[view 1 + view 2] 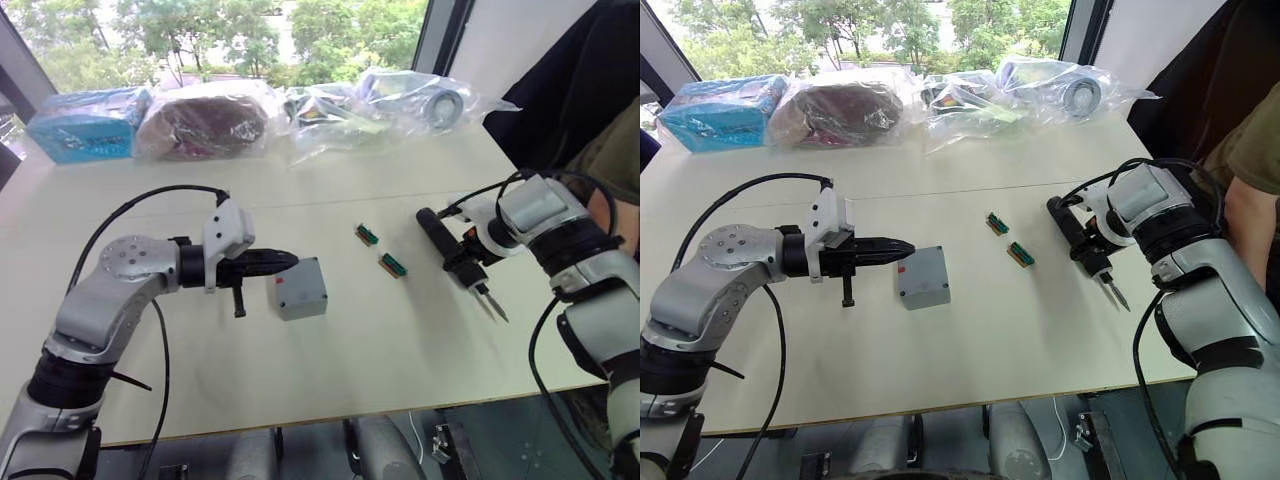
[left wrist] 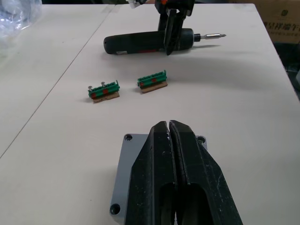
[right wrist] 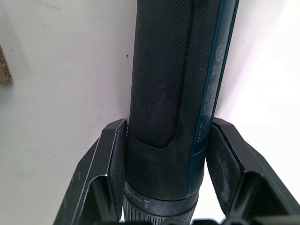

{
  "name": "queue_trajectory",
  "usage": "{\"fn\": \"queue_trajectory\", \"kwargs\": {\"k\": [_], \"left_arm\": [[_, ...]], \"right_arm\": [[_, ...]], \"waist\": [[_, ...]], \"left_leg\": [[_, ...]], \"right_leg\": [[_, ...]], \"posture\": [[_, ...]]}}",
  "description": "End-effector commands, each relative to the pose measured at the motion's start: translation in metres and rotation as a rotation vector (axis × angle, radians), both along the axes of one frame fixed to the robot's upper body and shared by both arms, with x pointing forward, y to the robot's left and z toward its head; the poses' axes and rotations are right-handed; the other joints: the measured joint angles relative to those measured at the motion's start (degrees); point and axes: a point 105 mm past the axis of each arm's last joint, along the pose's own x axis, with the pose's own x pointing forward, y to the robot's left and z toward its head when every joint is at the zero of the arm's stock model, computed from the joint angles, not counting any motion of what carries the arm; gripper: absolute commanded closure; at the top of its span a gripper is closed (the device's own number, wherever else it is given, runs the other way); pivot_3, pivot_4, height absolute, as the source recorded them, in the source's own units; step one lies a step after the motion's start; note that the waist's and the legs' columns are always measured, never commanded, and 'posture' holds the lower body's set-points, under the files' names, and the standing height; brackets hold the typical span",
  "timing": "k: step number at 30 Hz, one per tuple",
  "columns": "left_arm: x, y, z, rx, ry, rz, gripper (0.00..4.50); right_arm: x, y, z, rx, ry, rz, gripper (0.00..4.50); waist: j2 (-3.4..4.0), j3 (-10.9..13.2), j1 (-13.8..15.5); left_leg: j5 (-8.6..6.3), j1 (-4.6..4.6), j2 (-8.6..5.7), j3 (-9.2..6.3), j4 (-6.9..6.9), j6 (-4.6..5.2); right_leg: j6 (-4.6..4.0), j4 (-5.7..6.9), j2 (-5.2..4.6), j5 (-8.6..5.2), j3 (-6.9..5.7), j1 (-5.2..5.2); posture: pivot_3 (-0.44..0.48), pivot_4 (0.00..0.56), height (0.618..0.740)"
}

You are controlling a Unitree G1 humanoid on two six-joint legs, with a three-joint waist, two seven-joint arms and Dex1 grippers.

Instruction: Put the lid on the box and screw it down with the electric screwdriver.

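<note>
While the left gripper hovers above the lid, its two black fingers are pressed together with nothing between them, their tips above the grey plate in the left wrist view. That lid sits flat on top of the box, the pair forming one small grey block on the pale table a little left of centre, with a small red mark on its upper face and screw holes at the corners. Well apart to the right, the right gripper straddles the electric screwdriver, which lies on the table with its thin metal bit pointing toward the near edge; the right wrist view shows one finger on each side of the dark barrel, pinching it. Between the block and the screwdriver lie two small green terminal blocks, side by side. Plastic-wrapped bundles and a blue packet line the far edge, and a person's arm shows at the right
</note>
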Motion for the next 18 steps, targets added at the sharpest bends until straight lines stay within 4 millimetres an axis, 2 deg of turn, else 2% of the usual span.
{"fn": "queue_trajectory", "kwargs": {"k": [1,2,4,6,8,9,13,16,18], "left_arm": [[0.000,0.009,0.008,0.017,-0.046,0.033,4.50],[0.000,0.011,0.008,0.018,-0.045,0.038,4.50],[0.001,0.014,0.007,0.022,-0.040,0.052,4.50],[0.003,0.016,0.003,0.030,-0.033,0.060,4.50],[0.005,0.014,-0.002,0.018,-0.006,0.065,4.50],[0.006,0.014,-0.004,0.018,0.003,0.066,4.50],[0.009,0.009,-0.011,0.028,0.025,0.054,4.50],[0.011,0.005,-0.018,0.034,0.035,0.051,4.50],[0.011,0.004,-0.023,0.042,0.048,0.046,4.50]], "right_arm": [[0.017,0.031,0.055,0.043,-0.238,0.153,2.61],[0.017,0.037,0.063,0.058,-0.274,0.185,2.61],[0.016,0.064,0.088,0.172,-0.402,0.285,2.61],[0.012,0.102,0.132,0.391,-0.643,0.409,2.61],[0.005,0.121,0.165,0.542,-0.862,0.446,2.61],[0.001,0.127,0.176,0.591,-0.945,0.444,2.61],[-0.024,0.146,0.198,0.768,-1.176,0.469,2.61],[-0.043,0.155,0.200,0.935,-1.282,0.480,2.61],[-0.048,0.159,0.193,0.966,-1.310,0.461,2.61]], "waist": [[0.15,0.09,0.06],[0.21,0.13,0.14],[0.25,0.15,0.27],[0.27,0.16,0.21],[0.24,0.15,0.19],[0.29,0.18,0.35],[0.27,0.16,1.73],[0.26,0.16,2.25],[0.26,0.16,2.19]], "left_leg": [[0.00,-0.02,0.00,0.02,0.00,0.00],[0.00,-0.05,-0.01,0.01,0.00,0.00],[0.00,-0.12,0.00,-0.02,-0.03,0.00],[0.00,-0.18,0.00,-0.03,-0.11,0.00],[0.00,-0.19,0.02,-0.07,-0.14,0.00],[0.00,-0.19,0.03,-0.07,-0.18,0.00],[0.00,-0.35,0.03,-0.16,-0.20,-0.01],[0.01,-0.53,-0.03,-0.15,-0.08,-0.02],[0.01,-0.64,-0.05,-0.11,0.03,-0.02]], "right_leg": [[0.01,0.01,0.00,0.02,0.03,-0.04],[0.02,0.06,0.01,0.03,0.03,-0.10],[0.06,0.12,0.03,0.02,0.02,-0.21],[0.08,0.14,0.04,0.01,0.02,-0.31],[0.08,0.14,0.06,0.02,0.01,-0.30],[0.08,0.13,0.07,0.02,0.01,-0.32],[0.09,0.12,-0.01,0.00,-0.17,-0.35],[0.09,-0.03,-0.12,0.01,-0.20,-0.33],[0.19,-0.12,-0.15,0.08,-0.19,-0.33]], "posture": [[0.000,0.150,0.740],[0.000,0.150,0.740],[0.000,0.150,0.740],[0.000,0.150,0.740],[0.000,0.150,0.740],[0.000,0.150,0.740],[0.000,0.150,0.740],[0.000,0.150,0.740],[0.000,0.150,0.740]]}}
